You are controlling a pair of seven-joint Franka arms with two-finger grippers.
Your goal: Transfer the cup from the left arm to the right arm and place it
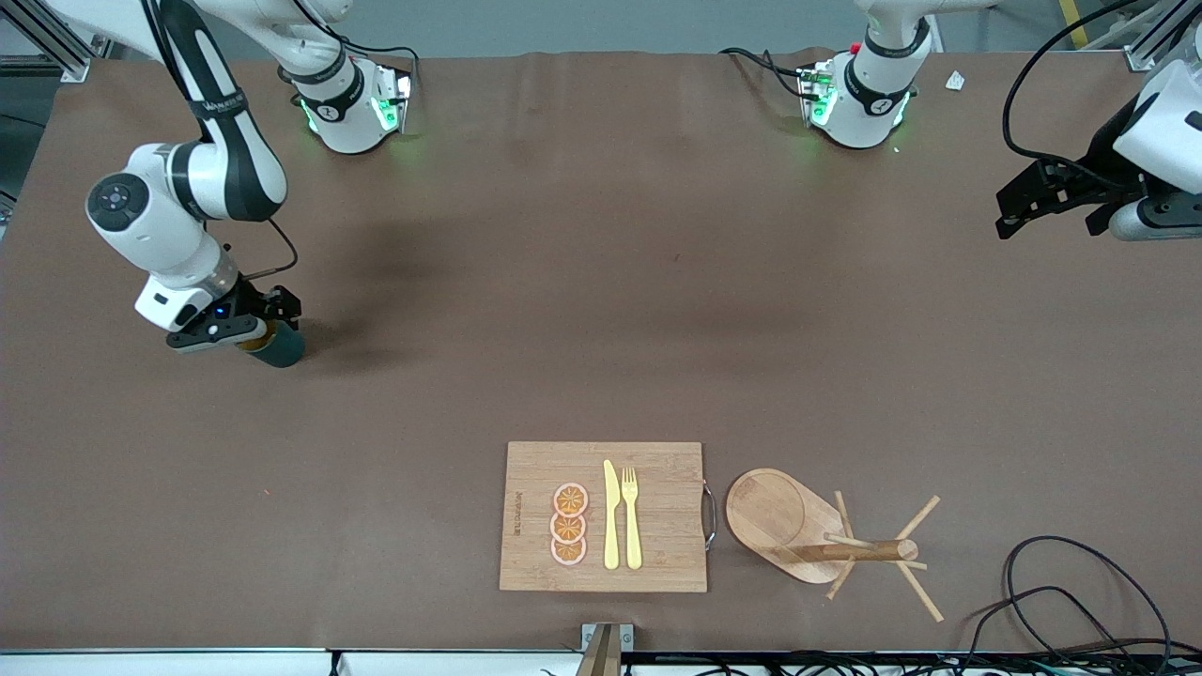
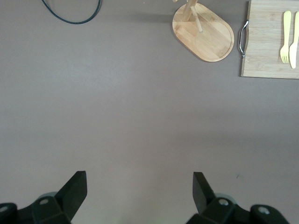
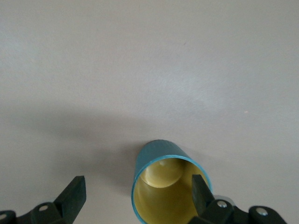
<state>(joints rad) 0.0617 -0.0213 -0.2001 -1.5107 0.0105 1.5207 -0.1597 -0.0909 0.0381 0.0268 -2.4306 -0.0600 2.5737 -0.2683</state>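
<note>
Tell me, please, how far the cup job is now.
Nearly done. The cup stands on the table at the right arm's end. The right gripper is open around its rim, one finger inside. The left gripper waits open. Left: lift the right gripper clear.

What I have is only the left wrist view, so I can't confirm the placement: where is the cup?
Observer: The cup stands on the table toward the right arm's end, farther from the front camera than the cutting board.
Operator: Is it upright?
Observer: Yes, its mouth faces up and shows the yellow inside.
Operator: Has the right arm let go?
Observer: The right gripper is low over the cup with its jaws open, one finger at the cup's mouth, the other outside its wall.
</note>
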